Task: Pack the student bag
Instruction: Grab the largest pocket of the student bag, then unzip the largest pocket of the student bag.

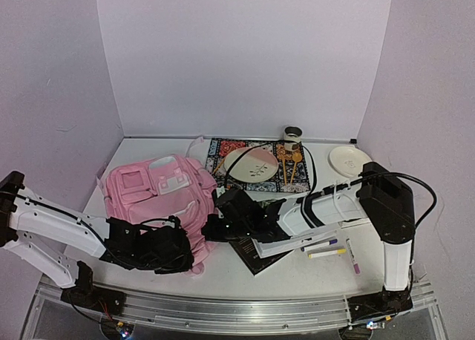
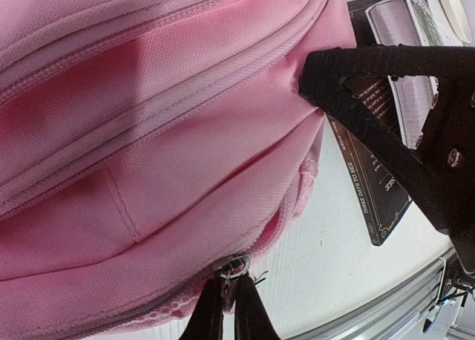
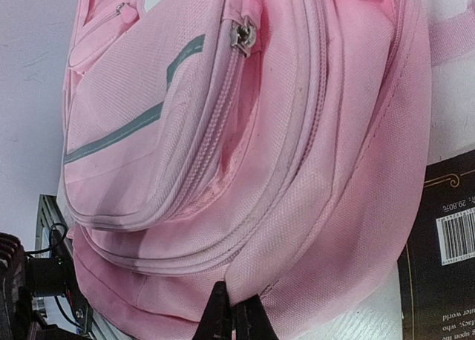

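The pink student bag [image 1: 152, 190] lies flat at the left of the table, front pockets up. It fills the left wrist view [image 2: 148, 132] and the right wrist view [image 3: 245, 147]. My left gripper [image 2: 223, 314] is shut on the metal zipper pull [image 2: 231, 269] at the bag's near edge, and it shows in the top view [image 1: 174, 252]. My right gripper [image 3: 231, 314] is shut on a fold of the bag's fabric at its right side, seen in the top view [image 1: 215, 227].
A dark book [image 1: 256, 252] and white papers [image 1: 297, 240] lie right of the bag. Markers [image 1: 326, 249] lie near the front right. A patterned mat [image 1: 256, 165] with a plate, a cup [image 1: 292, 138] and a small plate [image 1: 349, 160] sit at the back.
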### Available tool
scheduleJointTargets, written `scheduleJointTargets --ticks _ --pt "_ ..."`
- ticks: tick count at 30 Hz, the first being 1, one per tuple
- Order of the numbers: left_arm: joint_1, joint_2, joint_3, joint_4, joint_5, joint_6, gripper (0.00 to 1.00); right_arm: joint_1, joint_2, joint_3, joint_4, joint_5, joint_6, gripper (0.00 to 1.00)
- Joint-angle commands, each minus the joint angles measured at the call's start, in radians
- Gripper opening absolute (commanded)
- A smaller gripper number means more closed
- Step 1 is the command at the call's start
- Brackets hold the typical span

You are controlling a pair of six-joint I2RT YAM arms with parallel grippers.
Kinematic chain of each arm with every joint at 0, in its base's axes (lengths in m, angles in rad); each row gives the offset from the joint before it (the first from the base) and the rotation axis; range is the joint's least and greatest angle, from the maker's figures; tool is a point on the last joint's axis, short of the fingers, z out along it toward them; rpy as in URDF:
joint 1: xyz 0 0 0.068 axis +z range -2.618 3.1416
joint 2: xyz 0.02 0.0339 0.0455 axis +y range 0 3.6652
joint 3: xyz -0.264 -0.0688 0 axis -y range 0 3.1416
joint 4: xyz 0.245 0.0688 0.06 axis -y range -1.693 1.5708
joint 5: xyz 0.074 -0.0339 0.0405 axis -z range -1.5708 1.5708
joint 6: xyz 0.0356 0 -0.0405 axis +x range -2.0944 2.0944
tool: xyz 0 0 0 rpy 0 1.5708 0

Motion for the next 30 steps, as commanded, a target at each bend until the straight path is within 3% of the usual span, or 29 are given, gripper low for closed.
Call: scheduleJointTargets --ticks 1,5,12,21,28,30 --pt "-0.001 -0.008 -0.003 0.007 -0.008 0.002 0.0 -0.001 -0.012 0.033 0.05 -0.003 -0.03 0.0" --pt "-0.001 -0.046 0.003 -0.045 -0.014 0.003 0.0 -0.019 -0.035 0.022 0.05 -0.038 -0.053 0.0" --pt "-0.002 -0.098 0.064 -0.347 -0.074 -0.005 0.0 -0.066 -0.118 -0.005 0.014 -0.063 -0.12 0.0" --pt "-0.001 -0.21 0.066 -0.589 -0.092 -0.073 0.0 -0.185 -0.253 -0.082 -0.057 -0.095 -0.235 0.0" --pt "-0.001 -0.224 0.113 -0.616 -0.131 -0.071 0.0 -0.212 -0.258 -0.054 -0.1 -0.142 -0.245 0.0" --pt "-0.002 -0.179 0.164 -0.597 -0.142 -0.027 0.0 -0.206 -0.245 -0.052 -0.099 -0.167 -0.221 0.07"
